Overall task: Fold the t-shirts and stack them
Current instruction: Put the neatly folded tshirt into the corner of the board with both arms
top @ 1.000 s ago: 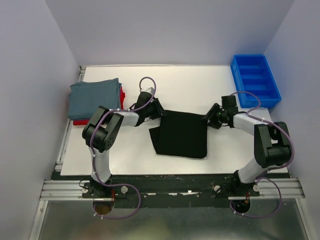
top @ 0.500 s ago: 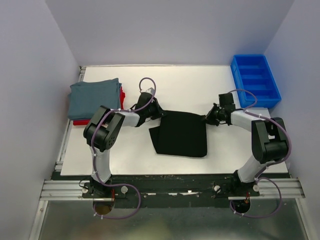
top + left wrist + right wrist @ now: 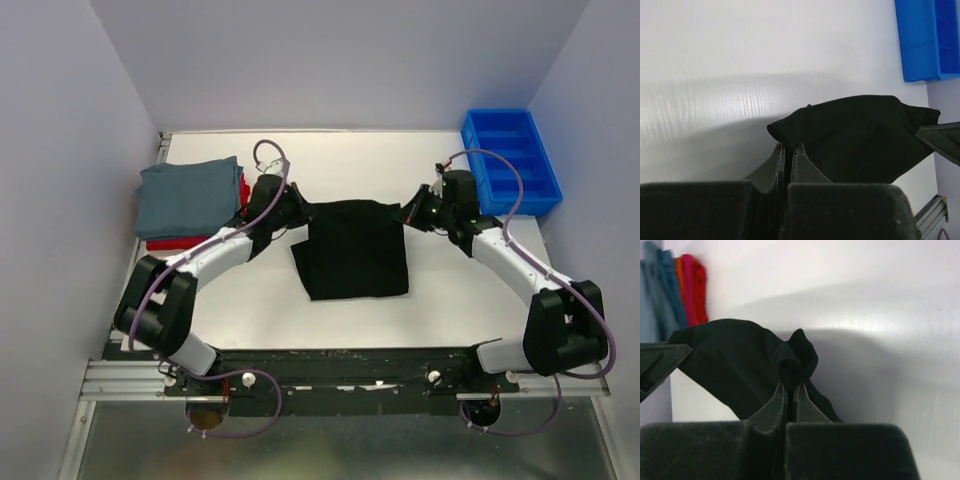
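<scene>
A black t-shirt [image 3: 352, 248] hangs folded between both arms over the middle of the white table, its far edge lifted. My left gripper [image 3: 298, 210] is shut on its far left corner [image 3: 790, 127]. My right gripper [image 3: 403, 214] is shut on the far right corner, where the cloth bunches [image 3: 796, 360] above the fingertips. At the far left a slate grey-blue t-shirt [image 3: 190, 195] lies folded on top of a red one [image 3: 170, 242]; the edges of this stack [image 3: 677, 287] also show in the right wrist view.
A blue plastic bin [image 3: 511, 160] stands at the far right corner of the table [image 3: 350, 160], and its edge [image 3: 927, 37] shows in the left wrist view. Grey walls close in the table on three sides.
Both grippers have shut on the black t-shirt's far corners and lifted them, moving away from the arm bases. The shirt's near edge has slid farther from the front of the table.
</scene>
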Robot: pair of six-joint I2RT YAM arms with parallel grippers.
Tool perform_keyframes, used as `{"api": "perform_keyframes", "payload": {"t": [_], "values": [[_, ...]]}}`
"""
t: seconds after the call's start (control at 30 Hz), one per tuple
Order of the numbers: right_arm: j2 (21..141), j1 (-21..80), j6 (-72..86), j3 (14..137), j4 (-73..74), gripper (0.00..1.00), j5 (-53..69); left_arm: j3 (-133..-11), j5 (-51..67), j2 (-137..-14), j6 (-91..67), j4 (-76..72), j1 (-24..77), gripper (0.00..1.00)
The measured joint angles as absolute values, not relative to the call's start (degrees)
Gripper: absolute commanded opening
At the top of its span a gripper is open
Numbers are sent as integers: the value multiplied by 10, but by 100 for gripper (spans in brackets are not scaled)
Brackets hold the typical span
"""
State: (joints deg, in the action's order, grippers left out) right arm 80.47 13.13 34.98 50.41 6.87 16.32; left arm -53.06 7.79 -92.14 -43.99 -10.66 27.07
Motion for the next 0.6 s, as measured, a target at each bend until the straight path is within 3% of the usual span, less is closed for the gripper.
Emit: {"api": "perform_keyframes", "payload": {"t": [0.33,0.6], "values": [[789,243,333,666,86,1,188,-556,3,-679,-390,92,196,0],[904,356,339,891,94,1,193,-689,-78,-597,-313,241,90,0]]}}
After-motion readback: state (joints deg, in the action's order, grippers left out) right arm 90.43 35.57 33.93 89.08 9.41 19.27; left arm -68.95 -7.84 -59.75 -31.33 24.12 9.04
